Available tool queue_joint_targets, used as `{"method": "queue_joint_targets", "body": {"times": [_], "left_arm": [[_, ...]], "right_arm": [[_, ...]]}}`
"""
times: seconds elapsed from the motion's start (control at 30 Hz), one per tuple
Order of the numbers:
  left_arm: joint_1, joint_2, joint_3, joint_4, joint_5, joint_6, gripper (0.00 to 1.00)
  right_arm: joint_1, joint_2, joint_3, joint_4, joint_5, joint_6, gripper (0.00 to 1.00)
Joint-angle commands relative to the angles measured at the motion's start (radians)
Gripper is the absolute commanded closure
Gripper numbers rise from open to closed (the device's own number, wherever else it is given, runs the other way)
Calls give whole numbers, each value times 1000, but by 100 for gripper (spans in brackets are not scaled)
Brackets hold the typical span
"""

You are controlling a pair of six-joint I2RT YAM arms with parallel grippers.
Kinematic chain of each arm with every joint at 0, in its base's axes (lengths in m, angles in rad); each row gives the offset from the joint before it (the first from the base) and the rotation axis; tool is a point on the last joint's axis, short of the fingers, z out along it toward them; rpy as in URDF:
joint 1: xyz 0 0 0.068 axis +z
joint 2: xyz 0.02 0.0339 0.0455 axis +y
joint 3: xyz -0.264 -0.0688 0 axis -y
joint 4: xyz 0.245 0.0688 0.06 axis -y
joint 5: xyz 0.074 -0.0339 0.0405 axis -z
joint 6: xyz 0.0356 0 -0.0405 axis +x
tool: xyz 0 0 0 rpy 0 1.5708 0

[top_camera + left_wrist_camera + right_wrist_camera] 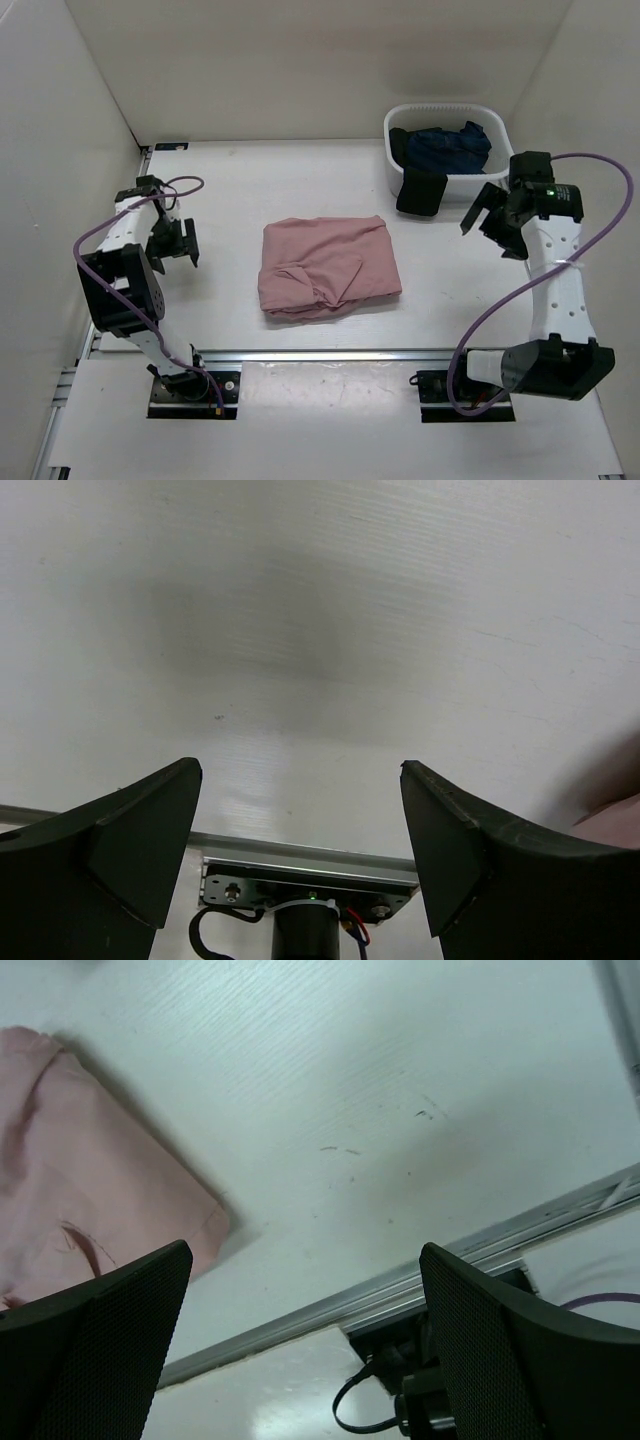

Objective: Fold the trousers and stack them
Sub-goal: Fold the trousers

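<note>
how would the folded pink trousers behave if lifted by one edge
The trousers look like thin, creased cloth, so they would probably sag and the folds fall open. Lying so flat, they likely weigh little. Pushed across the smooth table, the bundle would more likely bunch up than slide whole.

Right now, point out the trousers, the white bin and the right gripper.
trousers [328, 268]: top external view, middle of the folded bundle.
white bin [440, 107]: top external view, far rim.
right gripper [305, 1250]: right wrist view, midway between its fingertips.
</note>
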Motion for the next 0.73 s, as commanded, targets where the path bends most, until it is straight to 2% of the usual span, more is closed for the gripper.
{"method": "queue_joint_targets", "body": {"times": [0.0, 0.1, 0.7], "left_arm": [[4, -106, 38, 19, -32, 0, 7], [4, -142, 38, 43, -74, 0, 6], [4, -180, 5, 43, -83, 0, 5]], "right_arm": [[-26, -33, 105, -60, 80, -55, 1], [-35, -33, 130, -81, 104, -79, 1], [-35, -60, 111, -81, 118, -98, 1]]}}
